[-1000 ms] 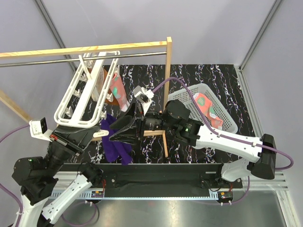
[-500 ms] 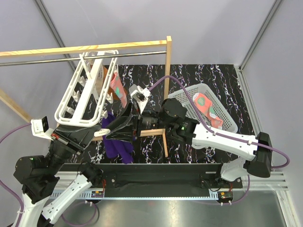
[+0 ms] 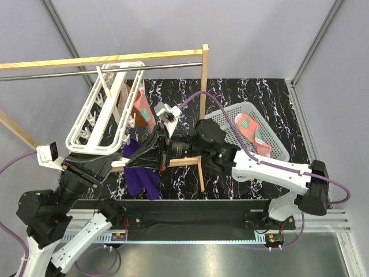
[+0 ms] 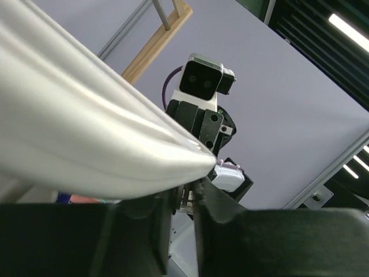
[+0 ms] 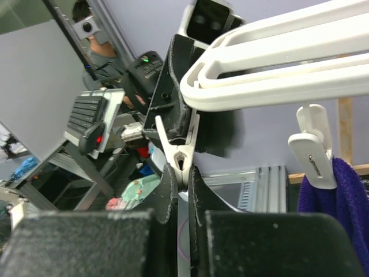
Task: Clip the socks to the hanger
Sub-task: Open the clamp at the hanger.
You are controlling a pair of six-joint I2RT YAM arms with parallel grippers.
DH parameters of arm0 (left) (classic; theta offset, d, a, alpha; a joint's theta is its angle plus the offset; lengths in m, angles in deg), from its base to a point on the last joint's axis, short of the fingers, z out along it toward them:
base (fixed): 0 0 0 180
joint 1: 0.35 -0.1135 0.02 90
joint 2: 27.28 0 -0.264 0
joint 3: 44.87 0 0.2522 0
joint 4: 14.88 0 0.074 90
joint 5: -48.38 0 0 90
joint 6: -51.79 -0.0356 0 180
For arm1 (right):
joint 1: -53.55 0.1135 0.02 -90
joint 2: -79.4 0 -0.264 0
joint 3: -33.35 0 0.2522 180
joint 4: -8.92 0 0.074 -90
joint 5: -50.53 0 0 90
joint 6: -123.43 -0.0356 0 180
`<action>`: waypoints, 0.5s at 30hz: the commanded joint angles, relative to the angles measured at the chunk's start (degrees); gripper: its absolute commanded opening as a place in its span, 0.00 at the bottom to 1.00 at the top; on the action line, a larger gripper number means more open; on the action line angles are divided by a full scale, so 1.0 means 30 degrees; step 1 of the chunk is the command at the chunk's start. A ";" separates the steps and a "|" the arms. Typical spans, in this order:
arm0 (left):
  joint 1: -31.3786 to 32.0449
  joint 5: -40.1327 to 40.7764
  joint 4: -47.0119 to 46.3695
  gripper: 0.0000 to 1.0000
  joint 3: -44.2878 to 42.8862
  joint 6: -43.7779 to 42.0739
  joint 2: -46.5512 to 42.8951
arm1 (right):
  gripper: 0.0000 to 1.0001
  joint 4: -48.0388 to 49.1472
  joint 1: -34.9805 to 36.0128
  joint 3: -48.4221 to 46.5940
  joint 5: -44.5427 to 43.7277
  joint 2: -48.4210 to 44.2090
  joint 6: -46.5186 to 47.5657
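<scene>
The white hanger [image 3: 104, 112] hangs tilted from the rod. One coral-pink sock [image 3: 141, 109] dangles from its far side, and another sock [image 3: 253, 131] lies in the basket. My left gripper [image 3: 111, 164] is opening at the hanger's near edge; in the left wrist view the white bar [image 4: 86, 144] ends at its narrowly set jaws [image 4: 183, 199]. My right gripper [image 3: 128, 160] is just beside it. In the right wrist view the right gripper [image 5: 180, 176] is shut on a white clip [image 5: 180, 151] dangling under the hanger frame [image 5: 277, 75].
A purple sock [image 3: 141, 178] hangs from a neighbouring clip [image 5: 314, 151] at the hanger's near corner. The wooden rack [image 3: 204, 86] and its metal rod [image 3: 57, 74] cross the back. A white mesh basket [image 3: 279, 147] stands at the right on the black marbled table [image 3: 173, 92].
My right gripper has moved a little left under the hanger and closed on the clip. The left arm is still at the hanger's near edge, and its gripper has opened slightly.
</scene>
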 commanded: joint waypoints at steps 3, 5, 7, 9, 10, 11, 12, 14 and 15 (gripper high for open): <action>-0.0070 0.1109 0.2622 0.67 -0.0028 -0.0125 -0.0730 | 0.00 0.0127 0.0110 -0.0726 -0.1147 -0.0059 -0.0183; -0.0099 0.1900 0.4142 0.80 0.0030 -0.0272 -0.1697 | 0.00 -0.0167 0.0139 -0.0610 -0.1383 -0.0235 -0.0416; -0.0070 0.2397 0.5026 0.84 0.0176 -0.0332 -0.2312 | 0.00 -0.0312 0.0139 -0.0521 -0.1675 -0.0352 -0.0651; -0.0070 0.2400 0.6199 0.84 0.0207 -0.0477 -0.3074 | 0.00 -0.0372 0.0139 -0.0491 -0.1765 -0.0441 -0.1032; -0.0070 0.2400 0.6492 0.84 0.0236 -0.0536 -0.3222 | 0.00 -0.0372 0.0139 -0.0492 -0.1823 -0.0499 -0.1120; -0.0070 0.2894 0.7162 0.83 0.0265 -0.0537 -0.3891 | 0.00 -0.0401 0.0139 -0.0492 -0.1852 -0.0499 -0.1382; -0.0070 0.3014 0.7430 0.83 0.0323 -0.0508 -0.4071 | 0.00 -0.0576 0.0139 -0.0579 -0.1882 -0.0499 -0.1356; -0.0070 0.3279 0.7813 0.83 0.0353 -0.0507 -0.4394 | 0.00 -0.0665 0.0138 -0.0638 -0.1823 -0.0470 -0.1501; -0.0070 0.3308 0.7929 0.82 0.0324 -0.0507 -0.4511 | 0.00 -0.0636 0.0139 -0.0609 -0.1794 -0.0470 -0.1560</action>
